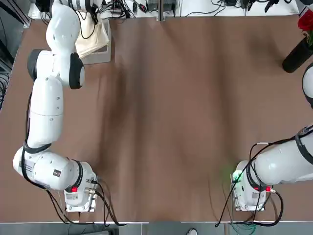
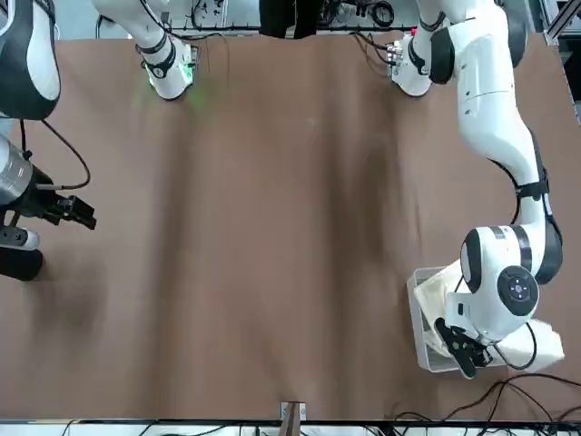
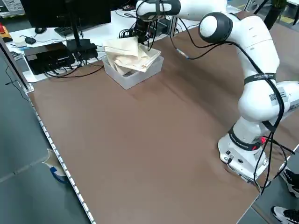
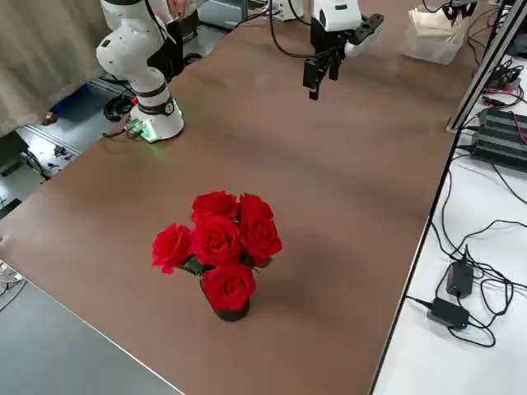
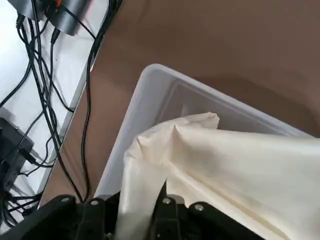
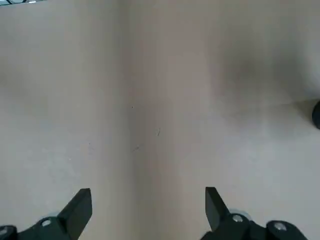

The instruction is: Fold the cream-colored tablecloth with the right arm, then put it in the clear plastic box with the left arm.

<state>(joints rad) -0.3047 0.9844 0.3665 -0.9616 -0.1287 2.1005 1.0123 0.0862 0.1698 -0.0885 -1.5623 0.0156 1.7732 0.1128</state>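
The cream-colored tablecloth [image 5: 230,160] lies folded and bunched in the clear plastic box [image 5: 150,95] at the table's far left corner, and part of it stands above the rim. My left gripper [image 5: 131,207] hangs over the box, shut on a fold of the cloth. From the left side, the cloth [image 3: 127,50] piles up in the box [image 3: 135,74] under the left gripper [image 3: 142,32]. From overhead the left arm partly covers the box [image 1: 100,55]. My right gripper [image 6: 147,210] hovers open over bare table on the right side, also visible as the right gripper [image 4: 317,78].
A dark vase of red roses [image 4: 221,247] stands near the table's far right edge, close to the right arm. Cables and power bricks [image 4: 457,288] lie on the white bench past the table's far edge. A monitor and keyboard [image 3: 65,28] sit beyond the box.
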